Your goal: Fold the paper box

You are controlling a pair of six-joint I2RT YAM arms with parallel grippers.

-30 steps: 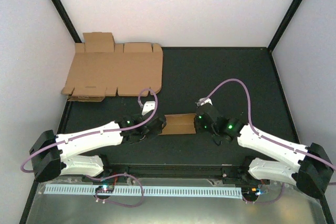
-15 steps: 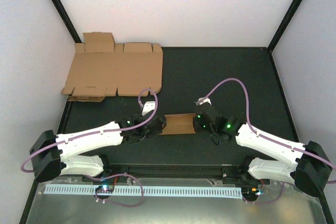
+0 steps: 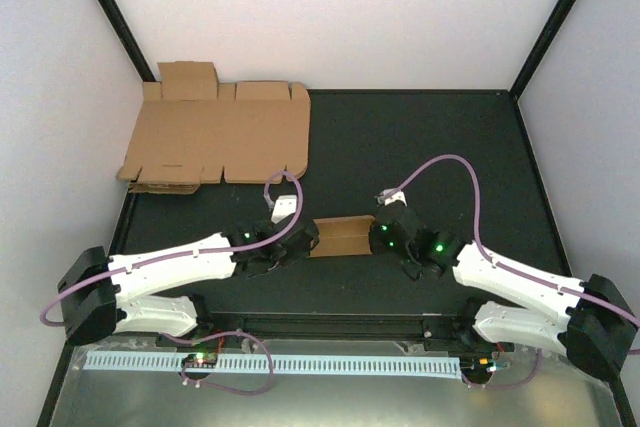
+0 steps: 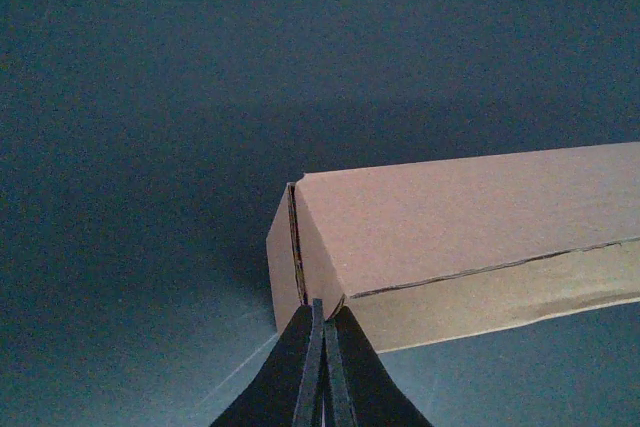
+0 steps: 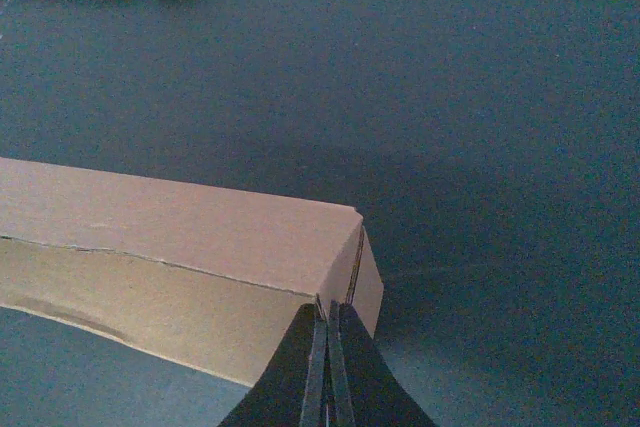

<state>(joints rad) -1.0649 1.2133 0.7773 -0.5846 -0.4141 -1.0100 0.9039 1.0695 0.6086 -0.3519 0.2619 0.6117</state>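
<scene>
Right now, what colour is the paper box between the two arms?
Plain brown, unprinted; the paper box shows best in the left wrist view.

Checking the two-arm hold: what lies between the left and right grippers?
The paper box spans the gap, the left gripper at one end, the right gripper at the other; the top view shows it best.
</scene>
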